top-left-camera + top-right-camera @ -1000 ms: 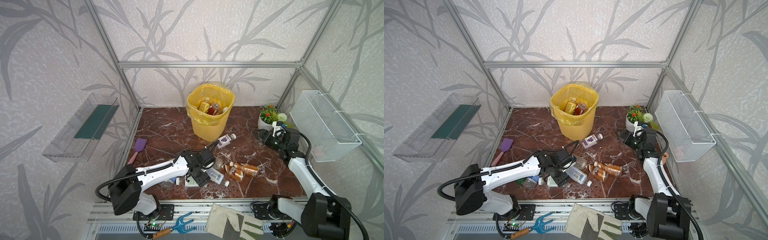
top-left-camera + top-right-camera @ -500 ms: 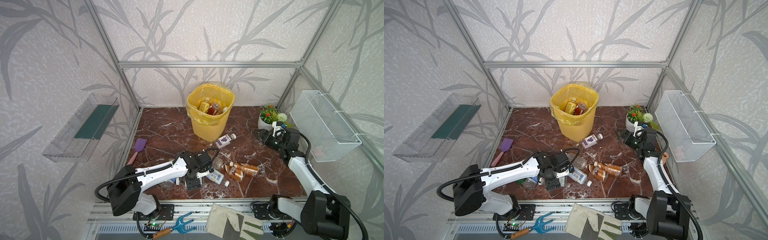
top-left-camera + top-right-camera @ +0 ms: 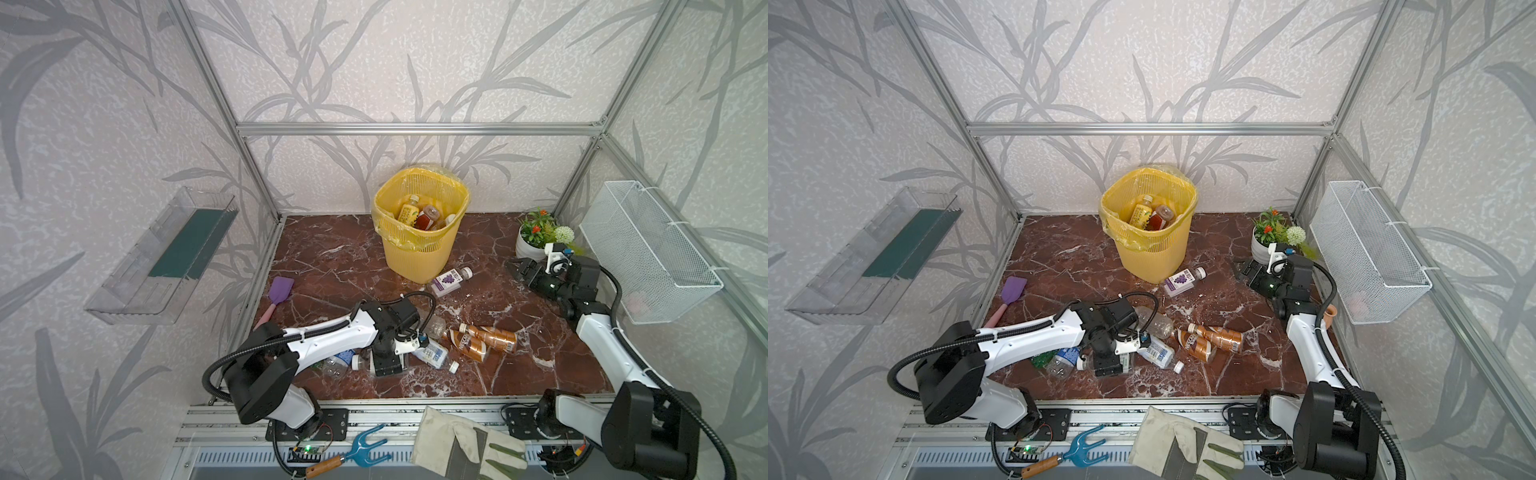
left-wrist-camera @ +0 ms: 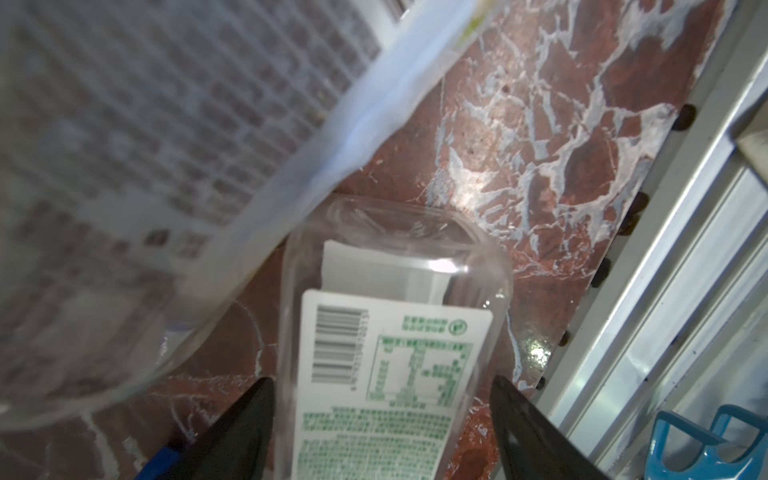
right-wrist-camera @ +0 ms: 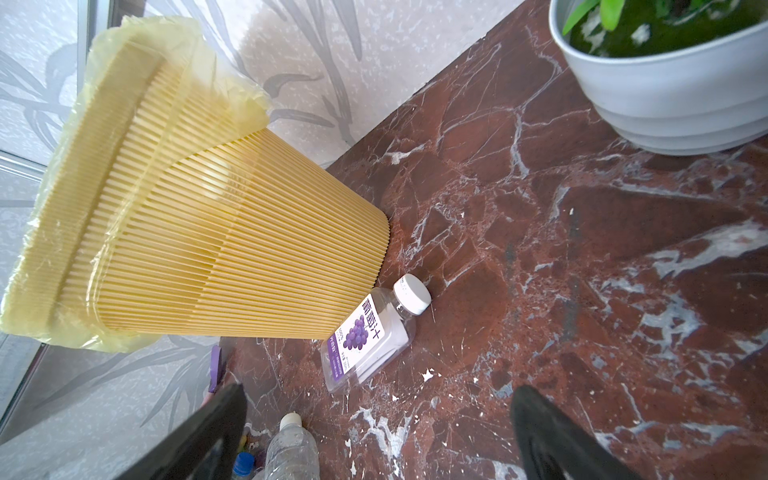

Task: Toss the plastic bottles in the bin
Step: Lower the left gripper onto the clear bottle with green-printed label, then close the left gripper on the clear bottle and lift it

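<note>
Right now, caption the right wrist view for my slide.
Open right gripper faces a grape-juice bottle lying beside the yellow bin.

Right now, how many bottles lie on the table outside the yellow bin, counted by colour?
Brown bottles: 2
Purple-label bottle: 1
Green bottle, mostly hidden under the left arm: 1
Clear bottles: 4, namely a crumpled one, a white-label one, a blue-label one and another one between the jaws of the left gripper
Total: 8
</note>
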You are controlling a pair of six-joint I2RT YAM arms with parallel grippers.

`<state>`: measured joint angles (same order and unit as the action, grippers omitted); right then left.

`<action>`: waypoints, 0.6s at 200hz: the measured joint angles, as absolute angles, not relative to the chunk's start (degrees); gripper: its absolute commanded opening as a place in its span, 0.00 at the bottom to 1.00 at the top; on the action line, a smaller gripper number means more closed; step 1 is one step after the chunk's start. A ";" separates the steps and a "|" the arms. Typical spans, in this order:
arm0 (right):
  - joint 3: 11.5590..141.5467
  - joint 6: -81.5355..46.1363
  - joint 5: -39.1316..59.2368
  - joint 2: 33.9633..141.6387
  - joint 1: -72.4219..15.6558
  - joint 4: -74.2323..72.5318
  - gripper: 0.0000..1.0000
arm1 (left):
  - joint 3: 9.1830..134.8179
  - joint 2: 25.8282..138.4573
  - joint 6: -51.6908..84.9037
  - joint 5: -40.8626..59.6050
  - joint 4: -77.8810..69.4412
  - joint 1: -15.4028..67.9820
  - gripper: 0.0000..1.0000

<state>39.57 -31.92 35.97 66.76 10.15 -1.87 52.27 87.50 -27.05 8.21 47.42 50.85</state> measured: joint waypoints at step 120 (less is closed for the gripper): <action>39.59 -31.97 36.12 66.78 11.03 -2.59 0.99 | 51.44 90.91 -27.29 7.20 44.36 51.40 0.65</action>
<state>39.59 -31.97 36.12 66.78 11.03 -2.59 51.44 90.91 -27.29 7.20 44.36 51.40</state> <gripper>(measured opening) 0.991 0.681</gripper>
